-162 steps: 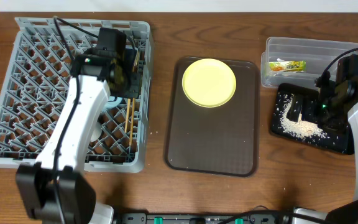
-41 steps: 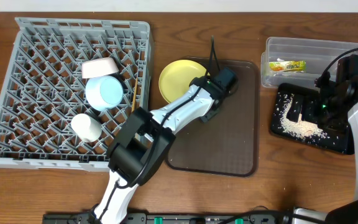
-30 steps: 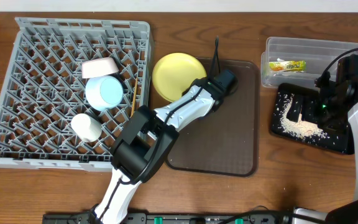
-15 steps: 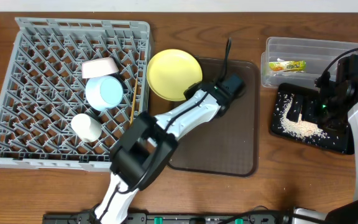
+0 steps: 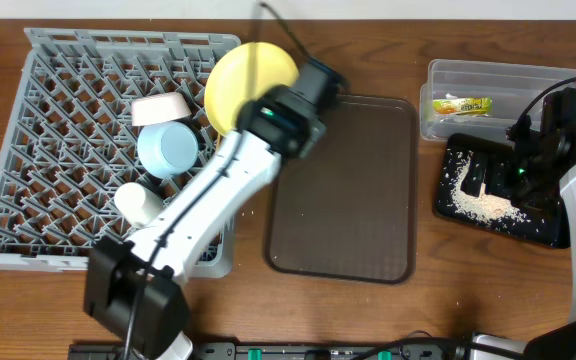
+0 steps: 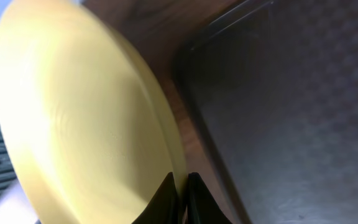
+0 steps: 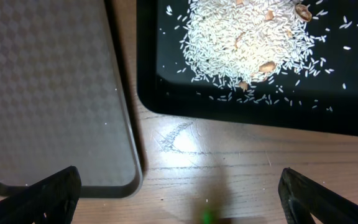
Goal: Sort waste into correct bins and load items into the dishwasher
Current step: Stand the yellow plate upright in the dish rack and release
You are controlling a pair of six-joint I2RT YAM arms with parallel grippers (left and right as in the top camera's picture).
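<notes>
Round yellow plate [image 5: 238, 85] pinched by left end effector [image 6: 180, 186], tilted above right edge of grey pegged dish rack [image 5: 58, 150], beside brown serving tray [image 5: 348, 200], right end effector [image 7: 178, 190] spread wide over edge of flat black tray [image 5: 540, 228], print on yellow-green wrapper [image 5: 463, 104] unreadable.

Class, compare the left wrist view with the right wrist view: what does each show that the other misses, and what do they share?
Left wrist only: the yellow plate, its rim pinched in the shut left gripper. Right wrist only: the black tray with a rice pile, and the open right gripper. Both: an edge of the brown serving tray and the wooden table.
</notes>
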